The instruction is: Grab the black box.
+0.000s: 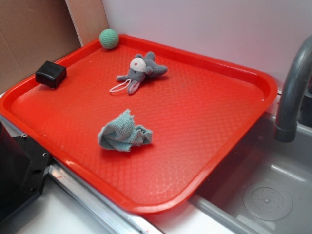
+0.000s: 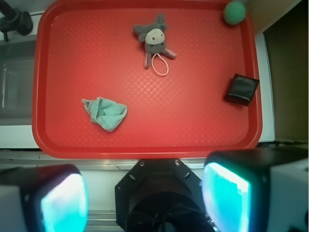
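Black box (image 2: 242,89) grabbing had not started when you looked: your gripper (image 2: 145,195) hung released, jaws spread wide, high above the near rim of the red tray (image 2: 145,147) and well apart from everything on it. All of the reach, descent and closing was left. The box lay against the tray's raised side rim, so I judge one jaw had little room there. Its inner side was open; the green ball (image 2: 234,12), plush mouse (image 2: 154,38) and crumpled cloth (image 2: 105,112) lay well clear.
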